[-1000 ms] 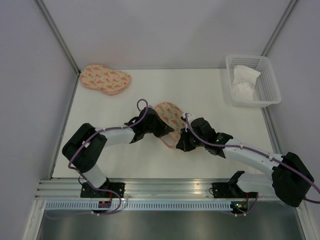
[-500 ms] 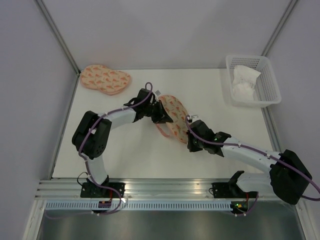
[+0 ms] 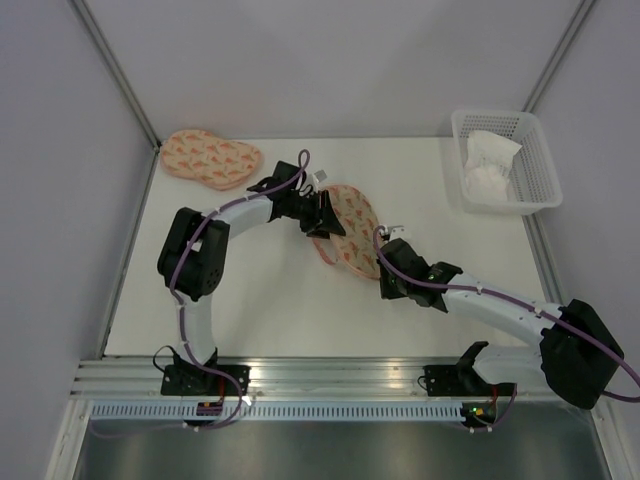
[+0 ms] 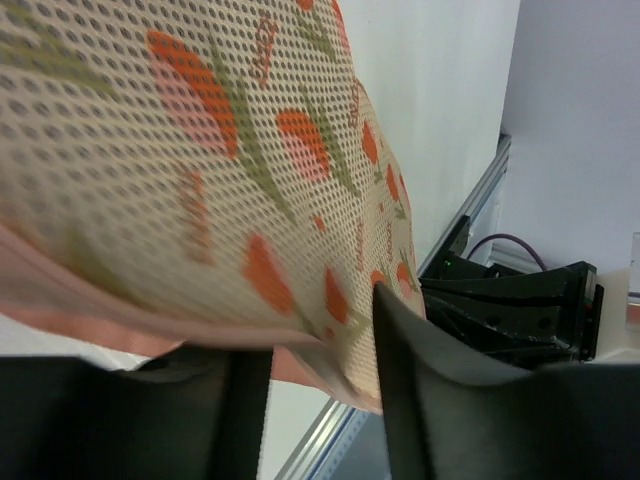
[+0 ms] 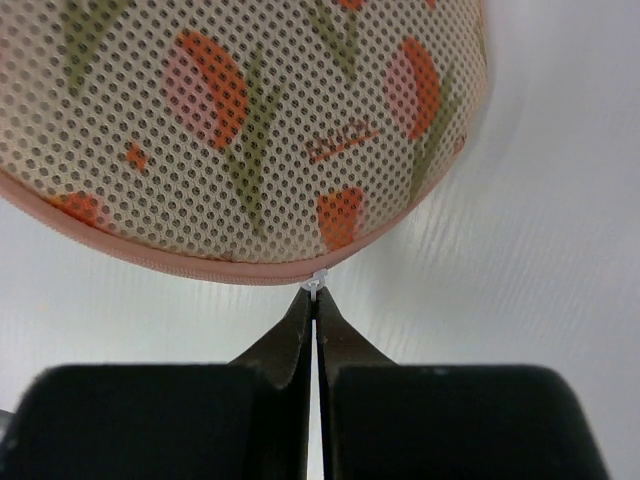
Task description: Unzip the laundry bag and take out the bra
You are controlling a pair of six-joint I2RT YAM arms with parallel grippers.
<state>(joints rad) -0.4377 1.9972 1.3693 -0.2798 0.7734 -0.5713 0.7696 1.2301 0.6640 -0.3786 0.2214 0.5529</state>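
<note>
The laundry bag (image 3: 350, 225), peach mesh with an orange-pink leaf print, lies slanted across the middle of the table. My left gripper (image 3: 322, 218) is at its far left edge. In the left wrist view the jaws of the left gripper (image 4: 315, 330) stand apart, and the pink rim of the bag (image 4: 200, 150) hangs loose between them, against the right finger. My right gripper (image 3: 384, 284) is at the bag's near end. In the right wrist view the right gripper (image 5: 316, 298) is shut on the small white zipper pull (image 5: 318, 282) at the bag's (image 5: 250, 130) pink rim. The bra is hidden.
A second printed bag (image 3: 211, 159) lies at the back left corner. A white lattice basket (image 3: 530, 190) holding white cloth (image 3: 488, 160) stands at the back right. Metal frame posts and grey walls close the table's sides.
The left arm has swung toward the back with the bag's far end, stretching the bag out. Its jaws, shut before, now stand apart. The right gripper has stayed shut at the near end.
</note>
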